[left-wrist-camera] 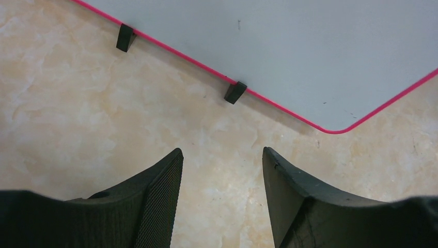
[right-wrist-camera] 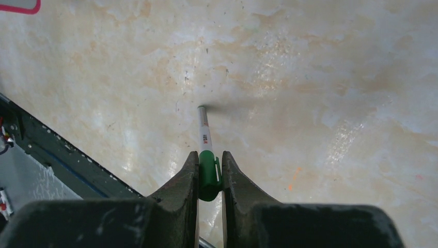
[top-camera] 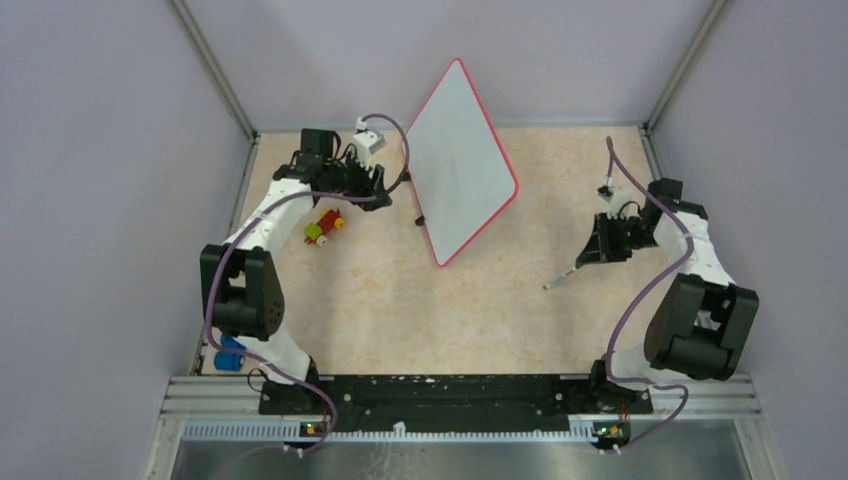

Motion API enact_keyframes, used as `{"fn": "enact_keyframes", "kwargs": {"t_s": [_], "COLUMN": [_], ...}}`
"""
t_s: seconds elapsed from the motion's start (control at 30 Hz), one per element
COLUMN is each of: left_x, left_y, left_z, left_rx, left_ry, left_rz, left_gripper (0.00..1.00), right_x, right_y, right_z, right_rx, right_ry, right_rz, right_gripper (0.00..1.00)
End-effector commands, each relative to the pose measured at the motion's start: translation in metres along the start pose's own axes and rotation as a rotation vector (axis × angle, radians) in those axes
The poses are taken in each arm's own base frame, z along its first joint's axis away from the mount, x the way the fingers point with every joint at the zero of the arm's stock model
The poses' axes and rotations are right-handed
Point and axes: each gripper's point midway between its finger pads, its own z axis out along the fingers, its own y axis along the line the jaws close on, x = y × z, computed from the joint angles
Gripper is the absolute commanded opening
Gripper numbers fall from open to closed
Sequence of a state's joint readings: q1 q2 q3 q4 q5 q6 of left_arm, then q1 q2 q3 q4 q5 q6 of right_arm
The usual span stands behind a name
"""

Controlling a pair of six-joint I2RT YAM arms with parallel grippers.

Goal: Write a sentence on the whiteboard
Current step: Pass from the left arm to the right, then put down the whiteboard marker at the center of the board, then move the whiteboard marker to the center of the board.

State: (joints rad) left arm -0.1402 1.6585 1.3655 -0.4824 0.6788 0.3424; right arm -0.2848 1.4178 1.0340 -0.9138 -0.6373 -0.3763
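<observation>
Jaws apart above tan marbled table (left-wrist-camera: 77,103); whiteboard (left-wrist-camera: 310,51) corner ahead, red rim (left-wrist-camera: 181,56), two black feet (left-wrist-camera: 235,92) along edge.

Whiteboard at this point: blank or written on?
Blank. From above, the whiteboard is bare white inside its red rim. The left wrist view shows only a few tiny specks on it, no lettering.

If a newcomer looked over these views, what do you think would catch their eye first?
The whiteboard with its red rim stands out first, turned askew at the far middle of the table, its face looking blank. Next comes the green-capped pen, pinched in the right gripper on the right side. The left gripper hangs open beside the board's left edge, near a small coloured toy.
</observation>
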Motion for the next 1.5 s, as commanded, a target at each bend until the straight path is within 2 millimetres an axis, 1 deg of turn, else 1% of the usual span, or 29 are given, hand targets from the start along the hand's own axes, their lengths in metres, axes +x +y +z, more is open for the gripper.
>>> {"fn": "enact_keyframes", "kwargs": {"t_s": [0.0, 0.07, 0.2, 0.3, 0.33, 0.4, 0.43, 0.47, 0.57, 0.63, 0.77, 0.83, 0.93, 1.03, 1.23, 1.4, 1.47], "left_x": [-0.009, -0.005, 0.002, 0.004, 0.007, 0.005, 0.008, 0.005, 0.006, 0.007, 0.009, 0.013, 0.014, 0.016, 0.015, 0.013, 0.011], "left_y": [0.034, 0.045, 0.067, 0.081, 0.087, 0.093, 0.095, 0.097, 0.103, 0.109, 0.12, 0.124, 0.127, 0.127, 0.122, 0.118, 0.115], "left_z": [0.014, 0.023, 0.041, 0.055, 0.062, 0.072, 0.077, 0.081, 0.093, 0.101, 0.115, 0.121, 0.13, 0.14, 0.155, 0.167, 0.169], "left_rx": [-0.069, -0.066, -0.05, -0.026, -0.02, 0.002, 0.019, 0.031, 0.061, 0.064, 0.067, 0.066, 0.069, 0.067, 0.081, 0.088, 0.086], "left_ry": [-0.023, -0.008, 0.026, 0.029, 0.035, 0.026, 0.027, 0.017, 0.001, -0.002, 0.0, 0.004, 0.003, 0.008, 0.012, 0.011, 0.009], "left_rz": [0.049, 0.076, 0.113, 0.147, 0.151, 0.174, 0.182, 0.204, 0.244, 0.255, 0.263, 0.261, 0.261, 0.288, 0.331, 0.358, 0.368], "left_gripper": [0.63, 0.63, 0.62, 0.62, 0.62, 0.62, 0.62, 0.61, 0.61, 0.61, 0.61, 0.61, 0.61, 0.6, 0.58, 0.52, 0.5], "right_x": [0.016, 0.022, 0.028, 0.031, 0.032, 0.034, 0.034, 0.035, 0.034, 0.033, 0.033, 0.034, 0.032, 0.024, 0.008, -0.004, -0.01], "right_y": [-0.026, -0.034, -0.048, -0.051, -0.052, -0.055, -0.058, -0.06, -0.066, -0.071, -0.073, -0.073, -0.073, -0.069, -0.052, -0.036, -0.029], "right_z": [0.003, 0.007, 0.012, 0.018, 0.019, 0.023, 0.025, 0.026, 0.027, 0.027, 0.027, 0.026, 0.023, 0.017, 0.001, -0.011, -0.017], "right_rx": [0.047, 0.051, 0.043, 0.014, 0.01, 0.007, 0.009, 0.013, 0.025, 0.041, 0.051, 0.055, 0.064, 0.066, 0.046, 0.013, 0.005], "right_ry": [0.092, 0.138, 0.189, 0.207, 0.213, 0.224, 0.227, 0.231, 0.23, 0.231, 0.238, 0.24, 0.233, 0.208, 0.145, 0.095, 0.07], "right_rz": [-0.053, -0.055, -0.048, -0.033, -0.029, -0.022, -0.018, -0.011, 0.003, 0.007, 0.006, 0.005, 0.001, -0.006, -0.021, -0.037, -0.046], "right_gripper": [0.0, 0.0, 0.0, 0.0, 0.0, 0.05, 0.08, 0.1, 0.16, 0.23, 0.36, 0.41, 0.44, 0.46, 0.47, 0.48, 0.5]}}
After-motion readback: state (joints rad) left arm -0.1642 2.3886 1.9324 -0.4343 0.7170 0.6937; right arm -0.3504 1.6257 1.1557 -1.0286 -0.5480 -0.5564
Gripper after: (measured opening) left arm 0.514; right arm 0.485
